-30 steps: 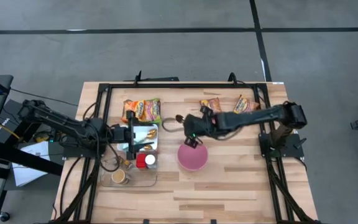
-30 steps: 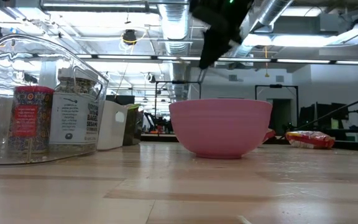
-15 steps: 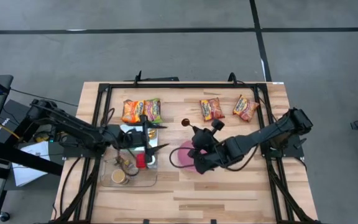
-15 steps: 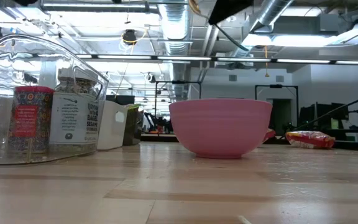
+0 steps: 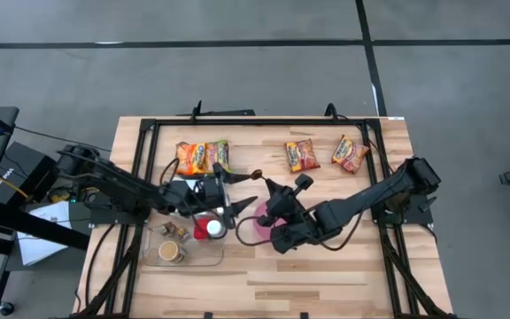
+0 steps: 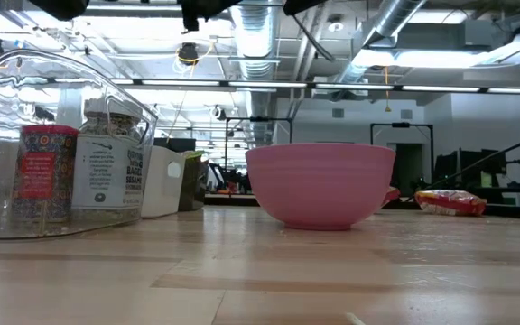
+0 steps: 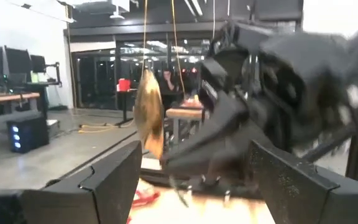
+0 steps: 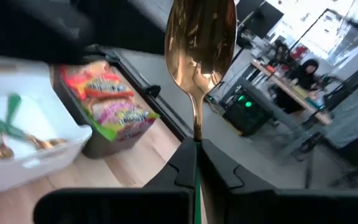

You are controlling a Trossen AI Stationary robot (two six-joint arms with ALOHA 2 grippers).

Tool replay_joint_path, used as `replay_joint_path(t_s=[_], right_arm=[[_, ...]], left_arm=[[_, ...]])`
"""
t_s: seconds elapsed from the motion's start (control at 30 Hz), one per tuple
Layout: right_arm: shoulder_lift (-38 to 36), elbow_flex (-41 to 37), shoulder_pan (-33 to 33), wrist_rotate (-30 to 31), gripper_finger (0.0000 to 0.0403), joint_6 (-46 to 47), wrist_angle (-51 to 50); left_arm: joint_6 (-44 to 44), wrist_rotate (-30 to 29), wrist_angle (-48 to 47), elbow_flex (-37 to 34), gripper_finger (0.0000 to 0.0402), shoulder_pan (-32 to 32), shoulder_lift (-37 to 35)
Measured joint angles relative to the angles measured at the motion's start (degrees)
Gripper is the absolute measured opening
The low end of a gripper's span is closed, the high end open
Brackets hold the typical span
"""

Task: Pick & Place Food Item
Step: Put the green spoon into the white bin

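Pink plastic bowl [image 6: 320,185] stands nearest on the wooden counter [image 5: 326,275], at its middle, and I judge that it waits there to receive food. Just left of it is a clear tray [image 5: 184,252] with spice jars [image 6: 70,171], so the seasonings are kept together at hand. Above the bowl's left rim the right pincer [image 5: 266,188] is pressed together on the handle of a gold spoon [image 8: 201,43], whose bowl points up and away from the arm, probably so that it can pass or scoop. The left pincer [image 5: 234,205] is spread wide just beside the spoon, facing it, perhaps ready to take it. Farther back, noodle packets lie apart: a pair [image 5: 202,157] at the far left, and two single ones [image 5: 301,154] [image 5: 350,152] at the far right, not yet picked.
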Motion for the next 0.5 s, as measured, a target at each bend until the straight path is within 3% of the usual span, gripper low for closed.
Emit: replay_joint_path(t_s=[0.23, 0.5], right_arm=[[1.32, -0.09, -0.20, 2.41, 0.0000, -3.94, 3.27], [1.34, -0.09, -0.04, 2.55, 0.0000, -4.38, 4.66]], left_arm=[[-6.58, -4.22, 1.42, 0.03, 0.0285, 1.74, 1.10], [-7.89, -4.46, 1.54, 0.03, 0.0239, 3.02, 1.10]])
